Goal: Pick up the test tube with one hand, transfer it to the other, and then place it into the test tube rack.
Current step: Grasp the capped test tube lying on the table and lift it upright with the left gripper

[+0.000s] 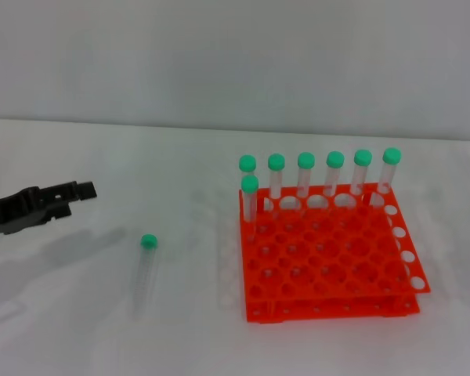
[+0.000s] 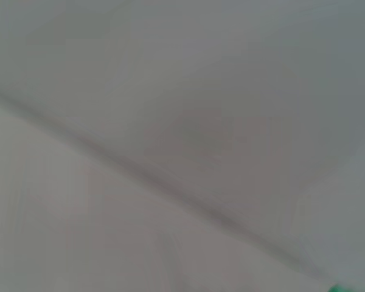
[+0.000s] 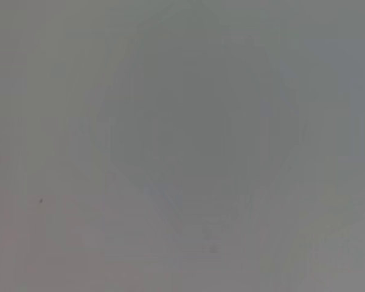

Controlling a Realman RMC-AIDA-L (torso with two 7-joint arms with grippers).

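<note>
A tube [image 1: 146, 270] lies on the table [image 1: 78, 329] between the rack [image 1: 329, 258] and left gripper [image 1: 77, 192], which is open.

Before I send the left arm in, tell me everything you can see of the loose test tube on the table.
The test tube is a slim clear plastic tube with a round green cap, lying flat on the white table, cap pointing away from the robot. It sits left of the orange-red rack, apart from it. Nothing grips it; the left gripper is off to its left.
</note>
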